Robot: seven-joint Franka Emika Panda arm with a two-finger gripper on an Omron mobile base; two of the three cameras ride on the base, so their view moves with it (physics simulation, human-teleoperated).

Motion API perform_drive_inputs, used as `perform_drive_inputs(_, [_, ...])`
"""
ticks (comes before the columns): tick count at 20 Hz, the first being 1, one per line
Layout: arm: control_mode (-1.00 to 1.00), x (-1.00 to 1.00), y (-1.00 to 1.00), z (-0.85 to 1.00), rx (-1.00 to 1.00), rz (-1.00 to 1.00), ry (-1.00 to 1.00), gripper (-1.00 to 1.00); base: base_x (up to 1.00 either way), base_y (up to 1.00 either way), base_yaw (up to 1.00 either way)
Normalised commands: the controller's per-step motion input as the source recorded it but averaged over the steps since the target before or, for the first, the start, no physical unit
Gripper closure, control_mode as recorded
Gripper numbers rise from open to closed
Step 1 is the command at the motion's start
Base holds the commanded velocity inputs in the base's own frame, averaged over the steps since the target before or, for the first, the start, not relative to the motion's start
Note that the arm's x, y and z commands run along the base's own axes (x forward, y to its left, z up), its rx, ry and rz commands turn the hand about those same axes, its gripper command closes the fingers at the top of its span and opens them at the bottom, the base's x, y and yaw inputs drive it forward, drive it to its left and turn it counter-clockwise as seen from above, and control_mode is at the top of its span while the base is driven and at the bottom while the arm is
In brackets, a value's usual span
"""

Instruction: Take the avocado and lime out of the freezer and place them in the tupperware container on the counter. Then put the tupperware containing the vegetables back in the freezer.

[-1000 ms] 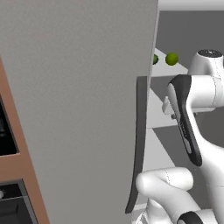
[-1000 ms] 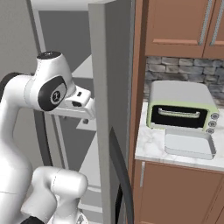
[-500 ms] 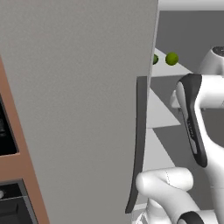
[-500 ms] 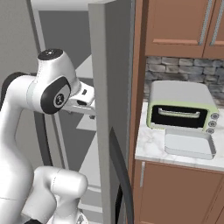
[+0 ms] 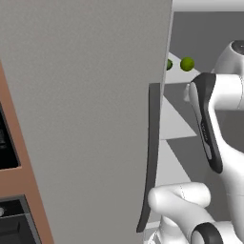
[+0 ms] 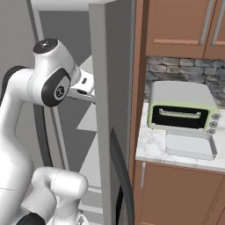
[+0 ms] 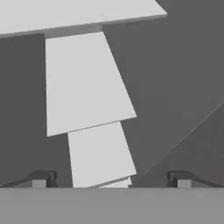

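The freezer stands open, its grey door (image 5: pixel 86 119) swung out toward me with its long dark handle (image 5: pixel 152 157). On an upper shelf inside lies the bright yellow-green lime (image 5: pixel 187 63). Just left of it is the darker avocado (image 5: pixel 169 64), half hidden by the door's edge. My gripper (image 7: pixel 110 179) is open and holds nothing; it faces white freezer shelves (image 7: pixel 83 83). My wrist (image 6: pixel 85 85) reaches into the freezer behind the door edge. The pale tupperware container (image 6: pixel 190 145) sits empty on the white marbled counter (image 6: pixel 151 149).
A grey-and-green toaster oven (image 6: pixel 182 107) stands right behind the tupperware. Brown cabinets (image 6: pixel 176 22) hang above the counter, and more stand below it. The open freezer door (image 6: pixel 103 110) stands between my arm and the counter. A black wall oven (image 5: pixel 7 143) is at the far left.
The arm has lifted and pushed the hand a little higher and further into the freezer. The jaws have stayed wide apart. The fruits and the tupperware have not moved.
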Motion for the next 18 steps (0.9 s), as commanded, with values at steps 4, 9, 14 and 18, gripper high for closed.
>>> perform_drive_inputs(4, [-1.0, 0.17, 0.0, 0.51, -0.02, -0.02, -0.18, -1.0, 0.0, 0.0, 0.0])
perform_drive_inputs(9, [-1.0, 0.21, 0.0, 0.43, -0.02, 0.0, -0.15, -1.0, 0.0, 0.0, 0.0])
perform_drive_inputs(14, [-1.0, 0.34, 0.0, 0.3, 0.0, 0.0, -0.1, -1.0, 0.0, 0.0, 0.0])
perform_drive_inputs(18, [-1.0, 0.39, 0.0, 0.27, 0.0, 0.0, -0.11, -1.0, 0.0, 0.0, 0.0])
